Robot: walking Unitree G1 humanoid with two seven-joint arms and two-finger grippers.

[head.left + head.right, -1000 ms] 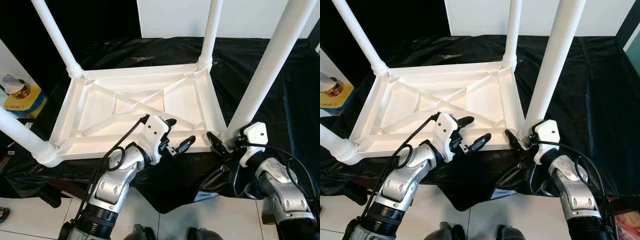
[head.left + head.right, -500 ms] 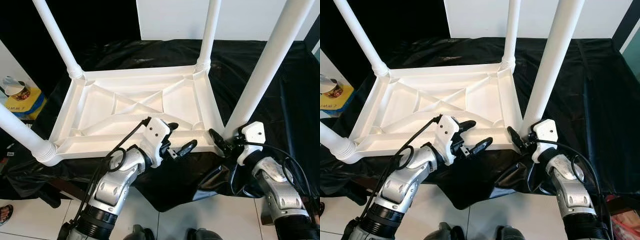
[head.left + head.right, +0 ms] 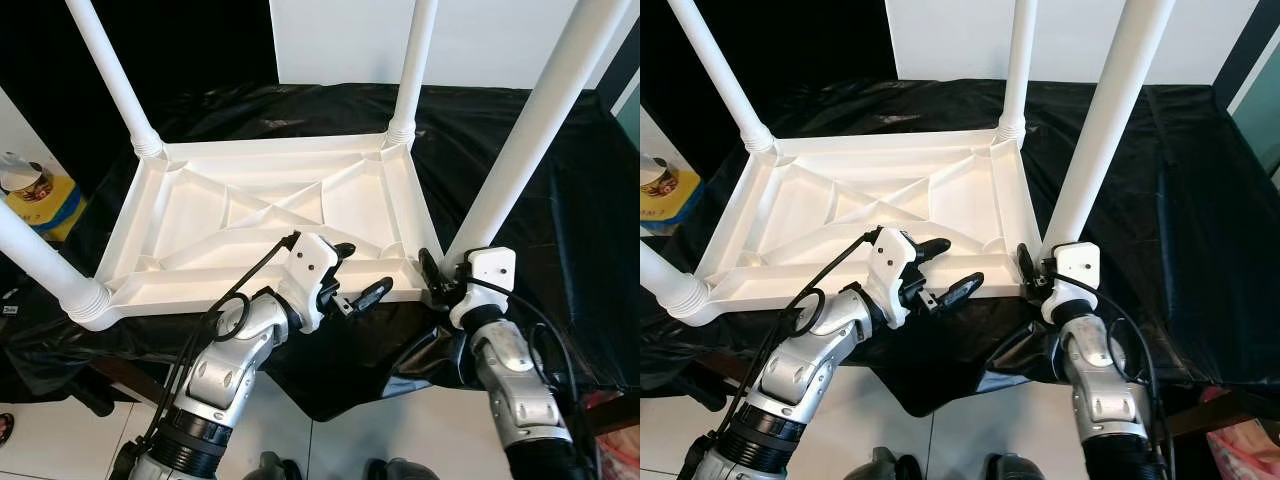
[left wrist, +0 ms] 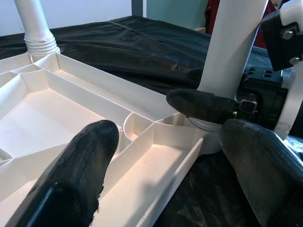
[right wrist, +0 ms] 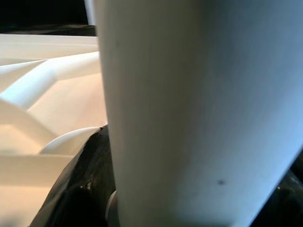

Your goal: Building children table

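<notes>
A crumpled black cloth [image 3: 520, 150] covers the surface and hangs over its near edge above a pale tiled floor [image 3: 40, 440]. At the far left, a yellow package [image 3: 48, 205] stands with a round white-lidded tub [image 3: 20, 178] on top of it. A white panel [image 3: 480, 40] rises behind the surface against a dark background.

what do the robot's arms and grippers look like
Both arms are jointed silver metal with black collars and loose black cables looping alongside. Each wrist carries a white plastic housing. The left gripper and right gripper each have two long, matte black fingers with rounded tips.
</notes>
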